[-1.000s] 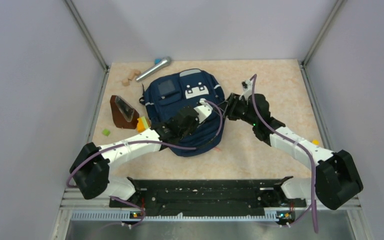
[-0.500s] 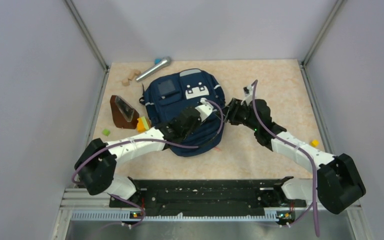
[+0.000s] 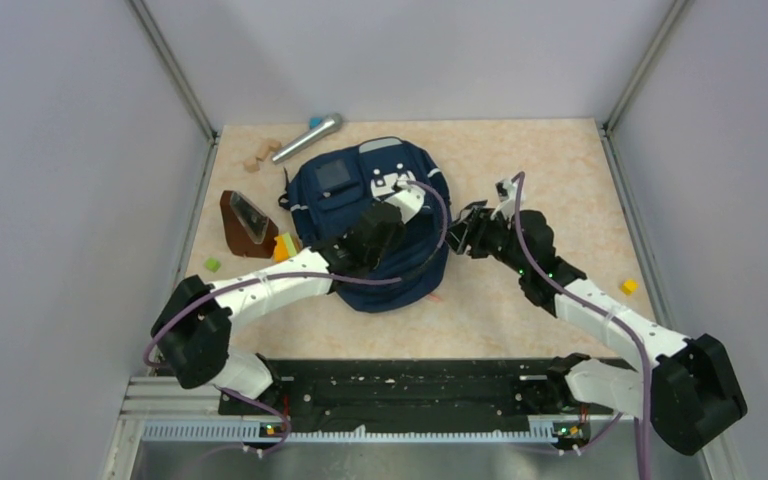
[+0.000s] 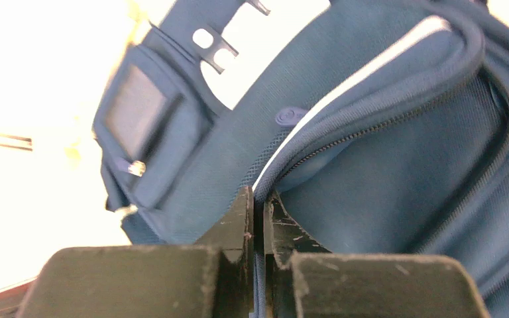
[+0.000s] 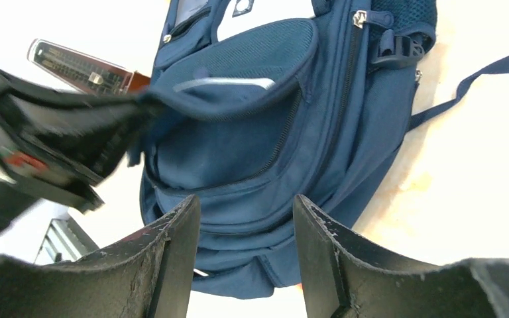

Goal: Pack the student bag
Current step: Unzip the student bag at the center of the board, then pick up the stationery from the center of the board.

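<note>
Step, apparently: opening bag (image 3: 325, 205). Left gripper (image 4: 257, 218) pinched its pocket rim (image 4: 344, 99); right gripper (image 5: 245, 212) stood open-jawed, empty, beside bag. Next likely needed: pocket widened.

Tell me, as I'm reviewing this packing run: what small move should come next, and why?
Probably lift the left gripper slightly. Its jaws are pinched shut on the edge of the front pocket of the student bag, so a small upward pull should tension that fabric. The right gripper stands open beside the bag, holding nothing, free to come in after.
</note>
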`<action>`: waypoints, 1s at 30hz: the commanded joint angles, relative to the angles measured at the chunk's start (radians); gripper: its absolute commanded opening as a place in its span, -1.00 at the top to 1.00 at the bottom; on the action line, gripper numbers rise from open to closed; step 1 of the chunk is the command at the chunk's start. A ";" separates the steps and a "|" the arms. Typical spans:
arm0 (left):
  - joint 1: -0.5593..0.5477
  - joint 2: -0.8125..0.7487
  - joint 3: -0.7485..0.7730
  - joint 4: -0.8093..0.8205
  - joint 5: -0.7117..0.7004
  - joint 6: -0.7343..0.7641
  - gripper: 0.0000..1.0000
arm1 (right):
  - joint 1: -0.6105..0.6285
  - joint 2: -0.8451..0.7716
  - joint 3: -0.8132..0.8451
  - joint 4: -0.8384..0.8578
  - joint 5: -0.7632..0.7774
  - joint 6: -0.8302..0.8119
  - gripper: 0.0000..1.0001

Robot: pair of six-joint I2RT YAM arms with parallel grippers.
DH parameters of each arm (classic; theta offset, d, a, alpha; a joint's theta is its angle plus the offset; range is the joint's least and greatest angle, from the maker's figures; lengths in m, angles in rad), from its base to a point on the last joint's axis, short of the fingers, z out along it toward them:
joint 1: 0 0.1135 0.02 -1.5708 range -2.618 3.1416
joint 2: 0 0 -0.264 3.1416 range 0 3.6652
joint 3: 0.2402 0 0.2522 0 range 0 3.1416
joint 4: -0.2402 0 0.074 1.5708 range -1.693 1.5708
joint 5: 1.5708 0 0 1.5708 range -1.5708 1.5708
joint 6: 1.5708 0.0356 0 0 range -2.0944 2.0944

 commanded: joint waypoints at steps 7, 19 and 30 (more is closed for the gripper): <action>0.166 -0.035 0.350 0.035 -0.169 0.118 1.00 | -0.011 -0.018 -0.088 0.017 0.023 -0.074 -0.07; 0.391 0.079 0.606 -0.084 0.075 0.037 1.00 | 0.011 0.149 -0.160 0.197 0.007 -0.118 -0.08; 0.394 0.058 0.621 -0.125 0.218 -0.042 1.00 | 0.259 0.329 -0.107 0.233 0.147 -0.348 -0.04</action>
